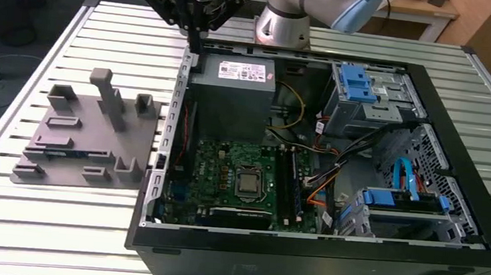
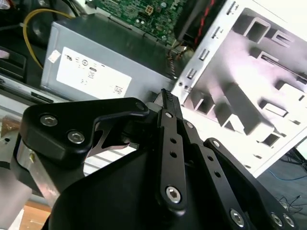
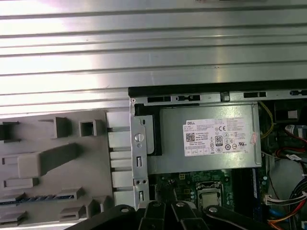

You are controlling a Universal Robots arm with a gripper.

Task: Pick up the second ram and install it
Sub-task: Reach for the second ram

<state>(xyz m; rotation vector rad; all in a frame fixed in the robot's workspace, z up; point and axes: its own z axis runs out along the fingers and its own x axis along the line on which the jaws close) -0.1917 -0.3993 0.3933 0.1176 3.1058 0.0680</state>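
Table: slatted metal table [image 1: 6, 223], carrying everything.
Case: open black computer case [image 1: 306, 263], motherboard exposed.
Tray: grey plastic fixture tray with upright posts [image 1: 94, 131], just beside the case on the exterior view's left.
Gripper: black gripper [image 1: 196, 48] high over the case's far wall, pinched closed, empty.
Second ram: thin dark blue-green board strip [image 1: 55, 153], seated on edge in the tray's near slot.
Bearing: leftward and nearer than the gripper.
Long axis: running across the exterior view.

Tray [image 1: 67, 140] beside case [image 1: 306, 259], on slatted table [image 1: 43, 220]
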